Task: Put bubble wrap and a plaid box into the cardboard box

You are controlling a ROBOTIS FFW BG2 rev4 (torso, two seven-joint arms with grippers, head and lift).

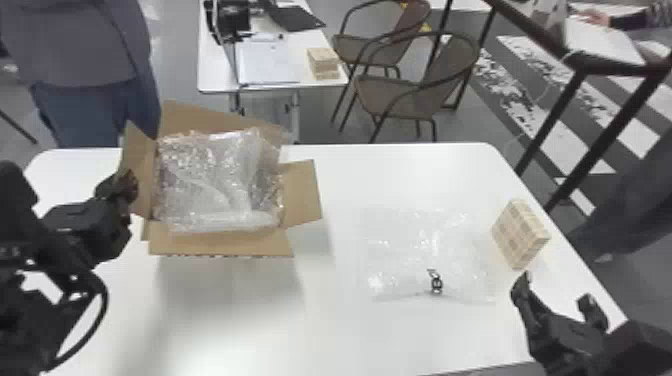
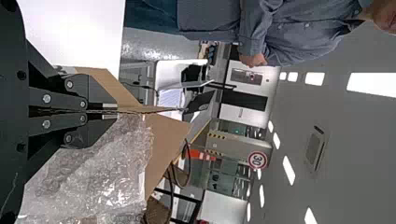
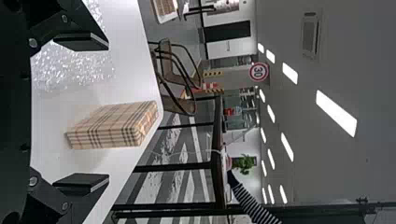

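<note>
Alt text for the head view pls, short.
Open cardboard box stuffed with bubble wrap on a white table, left gripper at its left flap. To the right, another sheet of bubble wrap lies flat; beyond it, near the table's right edge, sits a plaid box, with the right gripper open on its near side.

The room is brightly lit from overhead, where ceiling lights [image 3: 336,113] burn out to plain white against a duller grey ceiling [image 3: 289,28] in both wrist views. In the head view, the white table [image 1: 410,170] throws back a soft, broad glare toward its near edge, and a diffuse shadow spreads in front of the cardboard box [image 1: 220,246]. Small, sharp glints scatter over the bubble wrap in the box [image 1: 215,185] and the clear sheet on the table [image 1: 430,245]. The plaid box [image 1: 517,232] looks pale and washed out there. A sheen lies on the floor [image 2: 161,44] in the left wrist view.
</note>
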